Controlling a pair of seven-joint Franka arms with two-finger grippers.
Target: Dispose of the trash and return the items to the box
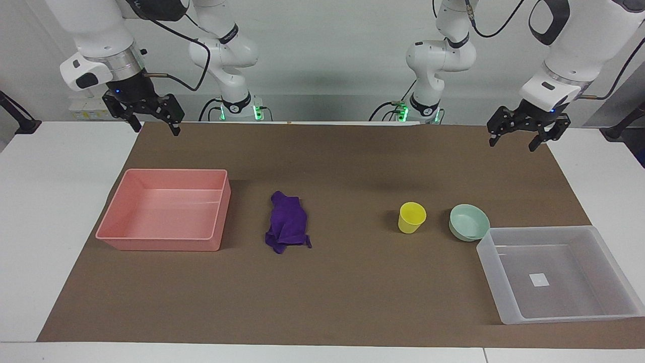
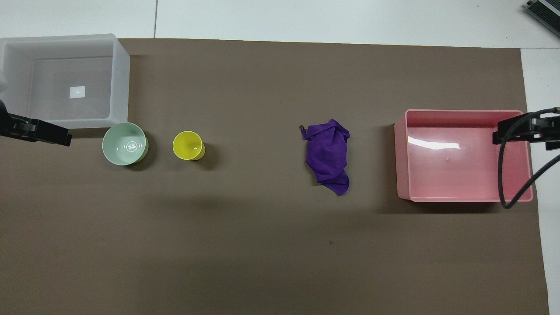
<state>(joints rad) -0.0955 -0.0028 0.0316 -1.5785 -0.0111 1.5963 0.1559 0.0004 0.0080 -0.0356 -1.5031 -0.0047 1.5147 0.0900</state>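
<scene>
The trash, a crumpled deep-purple rag [image 1: 287, 222] [image 2: 328, 153], lies on the brown mat mid-table. A yellow cup [image 1: 411, 218] [image 2: 188, 145] stands upright beside a mint-green bowl [image 1: 469, 222] [image 2: 125, 143], toward the left arm's end. Touching the bowl's rim is the translucent box [image 1: 569, 295] [image 2: 120, 83], with nothing in it but its white label. My left gripper [image 1: 512, 144] [image 2: 39, 131] hangs open in the air over the mat's edge at that end. My right gripper [image 1: 156, 128] [image 2: 520, 129] hangs open above the pink tray at the other end. Neither holds anything.
A pink rectangular tray [image 1: 166, 212] [image 2: 455, 170] with nothing in it sits beside the rag, toward the right arm's end. A brown mat [image 1: 352, 292] covers most of the white table. A black cable loops from the right wrist over the pink tray in the overhead view.
</scene>
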